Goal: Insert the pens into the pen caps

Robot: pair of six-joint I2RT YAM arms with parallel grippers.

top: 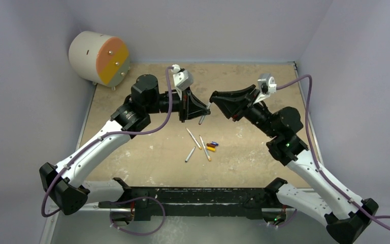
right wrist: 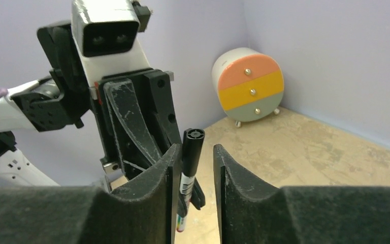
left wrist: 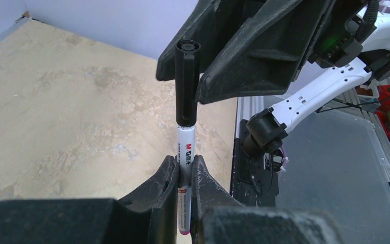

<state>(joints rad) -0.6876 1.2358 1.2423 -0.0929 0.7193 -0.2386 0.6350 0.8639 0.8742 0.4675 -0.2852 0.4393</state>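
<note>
Left wrist view: the left gripper (left wrist: 185,175) is pinching a white pen (left wrist: 185,147) in its jaws, black cap (left wrist: 187,84) apparently seated. The right gripper (right wrist: 196,151) jaws are standing spread around it. Three pens (top: 193,138) and three caps (top: 212,147) are lying separate on the counter (top: 147,152) near the held pen.

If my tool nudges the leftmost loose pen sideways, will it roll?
Probably: that pen looks slim and round, lying flat on the table, so it likely rolls. It looks straight and rigid, probably light, so it may skid easily.
</note>
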